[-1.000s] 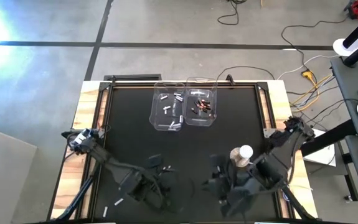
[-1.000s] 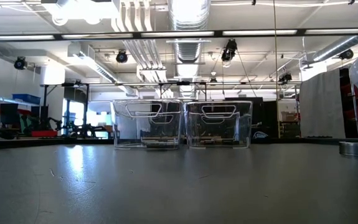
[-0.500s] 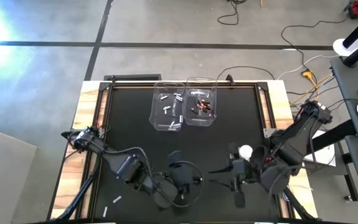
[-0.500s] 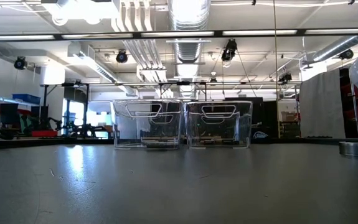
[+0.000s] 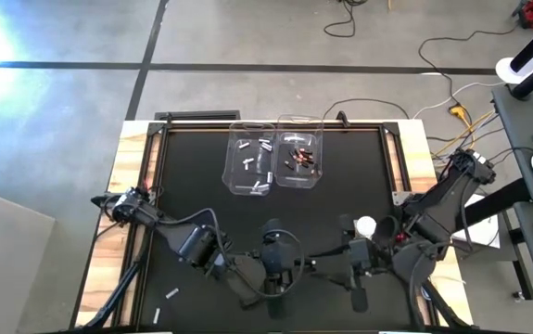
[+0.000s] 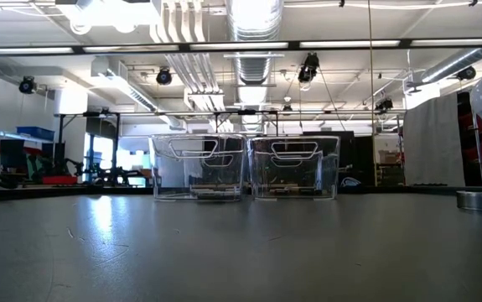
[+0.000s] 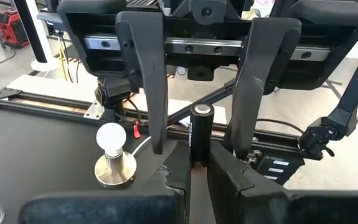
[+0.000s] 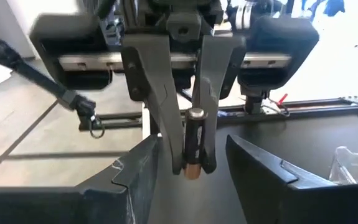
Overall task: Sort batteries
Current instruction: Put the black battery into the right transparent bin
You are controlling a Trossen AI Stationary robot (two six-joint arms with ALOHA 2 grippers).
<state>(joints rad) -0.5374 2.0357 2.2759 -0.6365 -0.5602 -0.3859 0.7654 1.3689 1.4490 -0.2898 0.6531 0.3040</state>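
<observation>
The left end effector (image 7: 191,171) clenches a dark battery (image 7: 200,134), long axis pointing up. The right end effector (image 7: 200,81) faces it, fingers spread on both sides, touching nothing.

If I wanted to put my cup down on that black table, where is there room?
Bare mat lies left of the two clear bins, and right of them too. It is crowded near the front, where the left tool, right tool and a white-topped disc meet.

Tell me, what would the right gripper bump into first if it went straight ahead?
Most likely the dark battery, pinched by the left gripper right in front of it. The right gripper has its open fingers on either side of it.
</observation>
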